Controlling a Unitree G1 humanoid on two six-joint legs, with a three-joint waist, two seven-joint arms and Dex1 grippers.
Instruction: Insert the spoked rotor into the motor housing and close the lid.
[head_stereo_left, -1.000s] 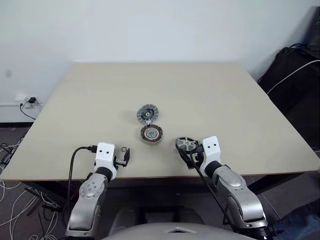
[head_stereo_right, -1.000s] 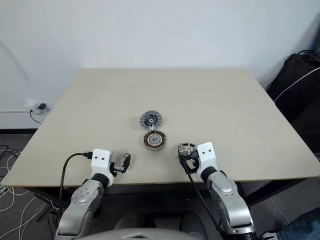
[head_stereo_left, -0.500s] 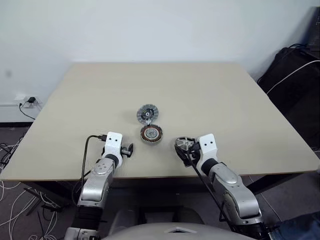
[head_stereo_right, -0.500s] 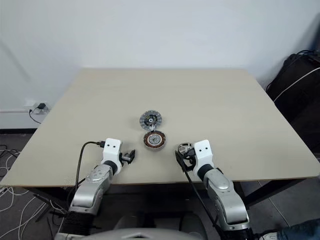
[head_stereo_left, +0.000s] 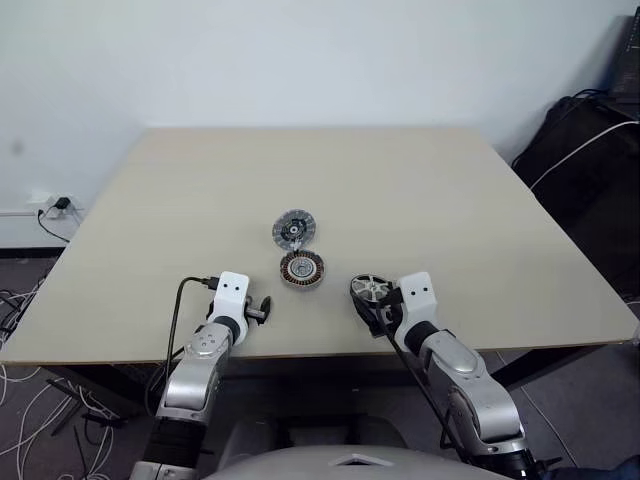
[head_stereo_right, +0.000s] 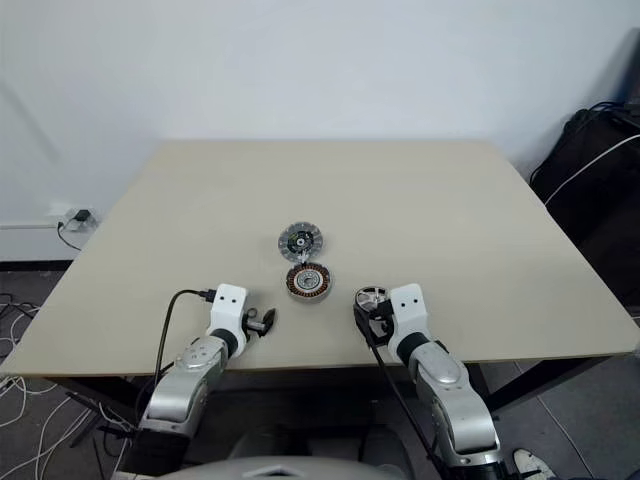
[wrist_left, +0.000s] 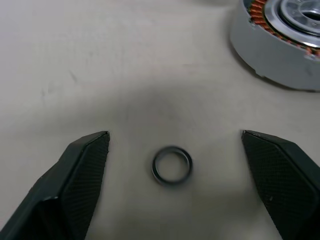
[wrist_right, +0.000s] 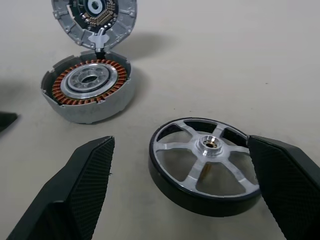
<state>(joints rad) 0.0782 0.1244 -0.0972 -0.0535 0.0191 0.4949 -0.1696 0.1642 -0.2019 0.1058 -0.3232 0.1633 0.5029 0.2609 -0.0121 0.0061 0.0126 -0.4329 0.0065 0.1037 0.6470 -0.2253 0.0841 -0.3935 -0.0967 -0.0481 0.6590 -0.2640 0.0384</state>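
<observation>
The spoked rotor (wrist_right: 207, 165), dark-rimmed with silver spokes, lies flat on the table near its front edge. My right gripper (wrist_right: 180, 140) is open with the rotor between its fingers, nearer one of them. The motor housing (head_stereo_left: 302, 269), a grey cup with copper windings, stands at mid-table to the rotor's left. Just behind it lies the lid (head_stereo_left: 294, 229), ribbed face up, its tab touching the housing's rim. My left gripper (wrist_left: 175, 136) is open and low over the table, left of the housing (wrist_left: 280, 40), with a small dark ring (wrist_left: 172, 165) lying between its fingers.
The beige table (head_stereo_left: 420, 190) is bare around the parts. Dark bags and a white cable (head_stereo_left: 590, 150) sit on the floor past the right edge. Cables and a wall socket (head_stereo_left: 55, 205) are at the left.
My left gripper has come forward, down and right, ending over the small ring near the housing. The right gripper and the three parts have stayed where they were.
</observation>
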